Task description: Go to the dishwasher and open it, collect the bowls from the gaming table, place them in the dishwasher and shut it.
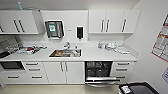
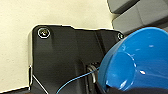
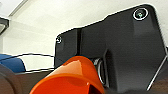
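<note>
We faced a white kitchen counter with the dishwasher already open, its door folded down and dark racks visible, right of the sink. White cabinets hung above. In the left wrist view a blue bowl sat close at the left gripper; in the right wrist view an orange bowl sat at the right gripper. We couldn't tell whether either claw was open or clamped on its bowl.
</note>
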Controlling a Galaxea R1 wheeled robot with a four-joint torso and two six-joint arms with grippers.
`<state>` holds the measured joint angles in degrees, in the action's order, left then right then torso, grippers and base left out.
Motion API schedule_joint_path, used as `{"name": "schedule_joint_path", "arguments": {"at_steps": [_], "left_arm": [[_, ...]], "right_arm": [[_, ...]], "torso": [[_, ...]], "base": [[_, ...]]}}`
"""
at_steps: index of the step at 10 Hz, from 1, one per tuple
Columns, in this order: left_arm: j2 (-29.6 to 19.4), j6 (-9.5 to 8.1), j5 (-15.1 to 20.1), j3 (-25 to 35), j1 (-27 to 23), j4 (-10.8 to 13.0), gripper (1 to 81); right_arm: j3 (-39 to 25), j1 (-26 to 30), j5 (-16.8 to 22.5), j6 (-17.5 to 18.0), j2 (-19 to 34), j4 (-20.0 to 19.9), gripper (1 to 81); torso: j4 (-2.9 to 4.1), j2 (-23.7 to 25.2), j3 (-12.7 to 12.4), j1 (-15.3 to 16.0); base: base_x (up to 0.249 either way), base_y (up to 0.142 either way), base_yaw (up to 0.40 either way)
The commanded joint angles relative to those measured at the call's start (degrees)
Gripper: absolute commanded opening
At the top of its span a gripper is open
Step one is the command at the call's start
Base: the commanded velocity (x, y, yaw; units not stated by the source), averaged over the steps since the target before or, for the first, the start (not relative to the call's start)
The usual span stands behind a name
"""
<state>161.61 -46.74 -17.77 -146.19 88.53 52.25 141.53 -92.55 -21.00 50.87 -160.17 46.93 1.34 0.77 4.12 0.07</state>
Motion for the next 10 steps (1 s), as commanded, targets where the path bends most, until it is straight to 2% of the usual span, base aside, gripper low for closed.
{"name": "schedule_joint_path", "arguments": {"at_steps": [1, 10], "left_arm": [[-1.11, -0.11, 1.16, 0.20, -1.73, -0.13, 1.0], [-1.02, -0.11, 1.16, 0.20, -1.82, -0.22, 1.0]], "right_arm": [[-0.39, 1.71, 1.32, 0.02, 0.88, 0.53, 1.0], [-0.39, 1.71, 1.40, 0.02, 0.88, 0.53, 1.0]], "torso": [[0.00, 0.00, 0.00, 0.00], [0.00, 0.00, 0.00, 0.00]], "base": [[0.155, 0.000, 0.000], [0.152, 0.000, 0.000]]}}
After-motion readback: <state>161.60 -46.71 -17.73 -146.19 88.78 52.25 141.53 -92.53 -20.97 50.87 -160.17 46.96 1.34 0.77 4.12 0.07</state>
